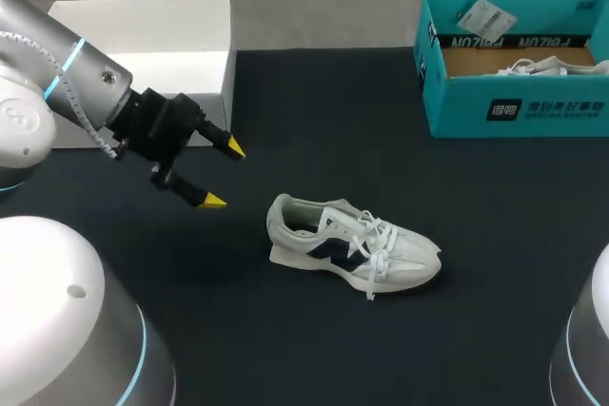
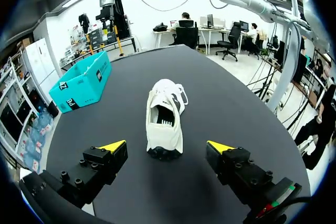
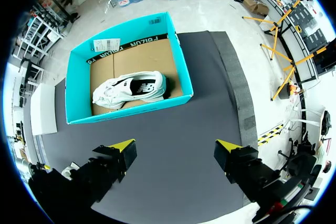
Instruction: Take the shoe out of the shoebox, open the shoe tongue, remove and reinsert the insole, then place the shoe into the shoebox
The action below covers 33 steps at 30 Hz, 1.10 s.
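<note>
The shoe (image 1: 352, 249) is set on its sole near the middle of the table (image 1: 476, 330), heel towards the left edge, toe towards the right, laces loose over the upper. It is judged light. The mesh upper and tongue would give under pressure, while the sole and heel counter look stiffer. A hold across the heel collar or the sole's sidewalls is therefore favoured. The tongue is better pinched at its free top, and the insole is expected to be thin and floppy.

Just left of the heel, the left gripper (image 1: 224, 175) is held well above the table and pointed along the shoe. Its fingers are spread wide and nothing is touched; in the left wrist view the heel lies ahead of the gap.

At the far right corner stands the shoebox (image 1: 514, 106), with a second shoe (image 3: 130, 88) lying inside. The right gripper (image 3: 176, 145) hangs over bare table beside it, fingers apart and empty.
</note>
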Tool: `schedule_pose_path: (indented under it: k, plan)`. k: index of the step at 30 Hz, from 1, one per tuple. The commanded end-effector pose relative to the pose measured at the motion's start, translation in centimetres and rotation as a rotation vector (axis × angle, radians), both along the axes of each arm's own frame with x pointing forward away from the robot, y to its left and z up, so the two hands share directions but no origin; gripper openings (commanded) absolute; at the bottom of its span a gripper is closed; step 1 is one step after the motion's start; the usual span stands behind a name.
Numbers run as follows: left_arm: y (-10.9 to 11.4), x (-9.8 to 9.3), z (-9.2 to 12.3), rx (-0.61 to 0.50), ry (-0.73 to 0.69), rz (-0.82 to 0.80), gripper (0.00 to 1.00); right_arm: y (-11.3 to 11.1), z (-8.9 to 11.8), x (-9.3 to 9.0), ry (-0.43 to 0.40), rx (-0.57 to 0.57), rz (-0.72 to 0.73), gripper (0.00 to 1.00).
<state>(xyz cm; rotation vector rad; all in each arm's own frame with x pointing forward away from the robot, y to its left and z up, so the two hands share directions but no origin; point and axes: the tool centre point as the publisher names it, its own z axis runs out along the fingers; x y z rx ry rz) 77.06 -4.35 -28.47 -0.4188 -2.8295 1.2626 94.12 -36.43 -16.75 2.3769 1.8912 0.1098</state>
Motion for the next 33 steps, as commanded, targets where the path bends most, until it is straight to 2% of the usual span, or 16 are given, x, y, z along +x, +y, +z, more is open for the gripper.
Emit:
schedule_pose_path:
  k: [1,16,33]
  plan:
    - [-0.7,0.4,-1.7,0.014,0.027,-0.001,1.0,0.0,0.0,-0.1,-0.002,-0.001,0.0,1.0]
    - [-3.4,0.8,-7.9,0.022,0.12,0.012,1.0,0.0,0.0,-0.1,-0.002,-0.001,0.0,1.0]
    - [-6.1,1.3,-10.6,0.015,0.159,-0.041,1.0,0.0,0.0,-0.1,-0.002,-0.001,0.0,1.0]
